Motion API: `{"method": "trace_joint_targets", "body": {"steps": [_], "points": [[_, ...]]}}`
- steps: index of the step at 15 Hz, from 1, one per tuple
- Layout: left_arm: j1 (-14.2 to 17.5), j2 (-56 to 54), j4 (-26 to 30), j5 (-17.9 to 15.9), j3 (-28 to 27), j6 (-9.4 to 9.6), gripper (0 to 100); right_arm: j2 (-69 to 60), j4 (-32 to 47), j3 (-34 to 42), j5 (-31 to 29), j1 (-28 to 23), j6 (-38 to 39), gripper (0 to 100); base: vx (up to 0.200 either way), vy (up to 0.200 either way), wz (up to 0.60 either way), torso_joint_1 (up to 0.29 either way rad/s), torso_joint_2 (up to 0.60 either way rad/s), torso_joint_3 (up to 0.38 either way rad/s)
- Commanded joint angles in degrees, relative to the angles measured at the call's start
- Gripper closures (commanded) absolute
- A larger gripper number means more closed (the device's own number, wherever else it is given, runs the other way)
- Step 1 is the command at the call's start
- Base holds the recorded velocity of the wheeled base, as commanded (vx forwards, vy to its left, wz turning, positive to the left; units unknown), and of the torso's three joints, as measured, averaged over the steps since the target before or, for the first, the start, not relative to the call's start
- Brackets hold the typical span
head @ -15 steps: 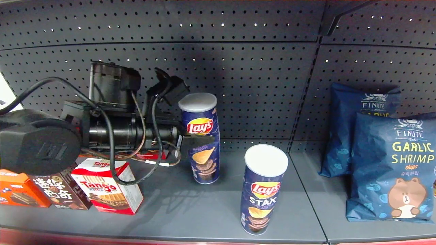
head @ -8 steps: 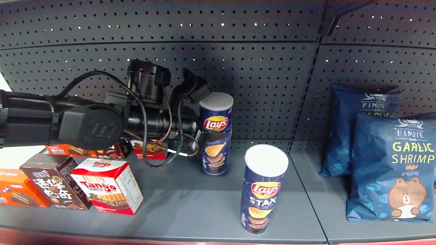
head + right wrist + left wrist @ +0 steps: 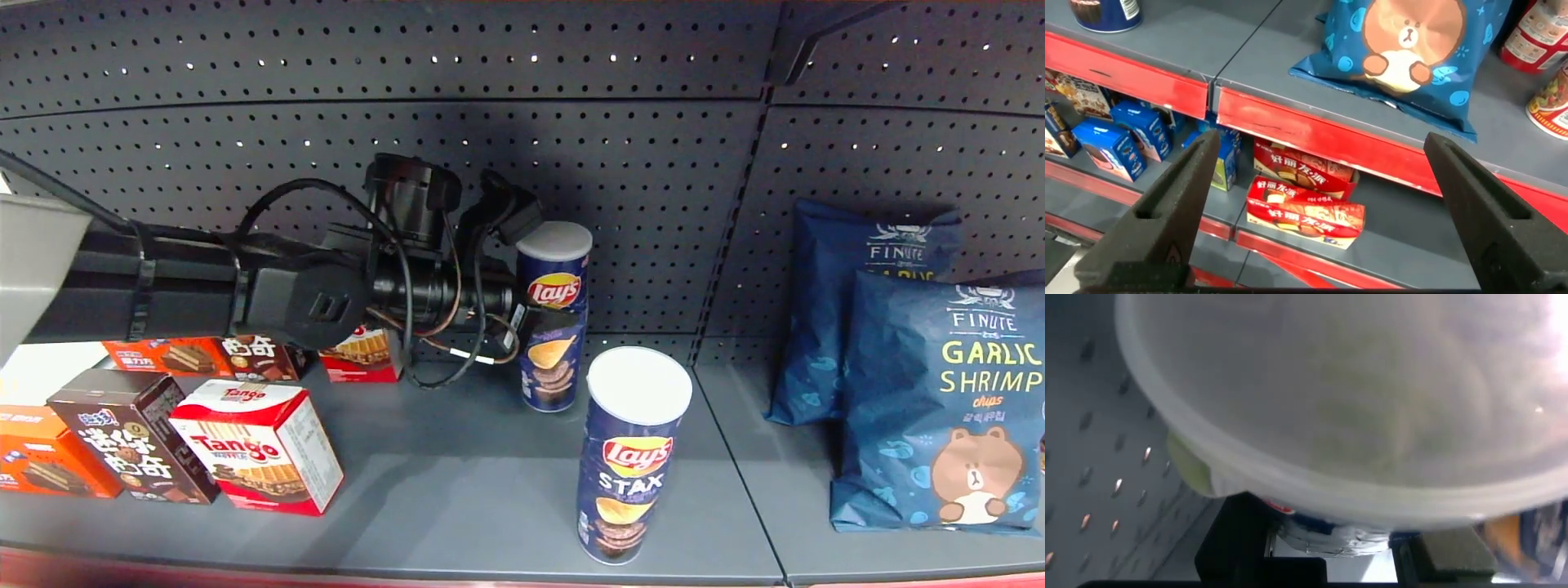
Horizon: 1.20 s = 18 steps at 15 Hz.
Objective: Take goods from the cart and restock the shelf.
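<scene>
While the left gripper (image 3: pixel 535 322) pinches the rear can (image 3: pixel 557 282) at its middle, upright near the back of the shelf (image 3: pixel 457 490), the right gripper (image 3: pixel 1323 143) is spread wide.

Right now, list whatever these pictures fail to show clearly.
- Head view: whether the rear can in the left gripper touches the shelf.
- Left wrist view: that can's lid blocks the shelf beneath.
- Head view: back-row boxes partly hidden by the left arm.
- Right wrist view: front can cut by the edge.
</scene>
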Motion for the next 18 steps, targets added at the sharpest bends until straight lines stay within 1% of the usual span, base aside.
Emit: {"method": "trace_joint_targets", "body": {"steps": [1,5,8,13,18], "points": [[-1.1,2.9,-0.1,0.0,-2.9,-0.42,100,0.0,0.0,0.0,0.0,0.0,0.0,0,0.000,0.000,0.00,0.000,0.00,0.000],[-1.3,4.8,-0.2,0.0,-3.8,-0.33,100,0.0,0.0,0.0,0.0,0.0,0.0,0,0.000,0.000,0.00,0.000,0.00,0.000],[-0.8,6.1,-3.2,-0.2,-3.8,-0.68,100,0.0,0.1,0.0,0.0,0.0,0.0,0,0.000,0.000,0.00,0.000,0.00,0.000],[-0.6,7.5,-3.5,-0.2,-3.8,-0.60,100,0.0,0.3,0.0,-0.1,0.0,0.0,0,0.000,0.000,0.00,0.000,0.00,0.000],[-0.6,9.7,-3.4,-0.2,-5.9,-0.60,100,0.0,0.3,0.0,-0.1,0.0,0.0,0,0.000,0.000,0.00,0.000,0.00,0.000]]}}
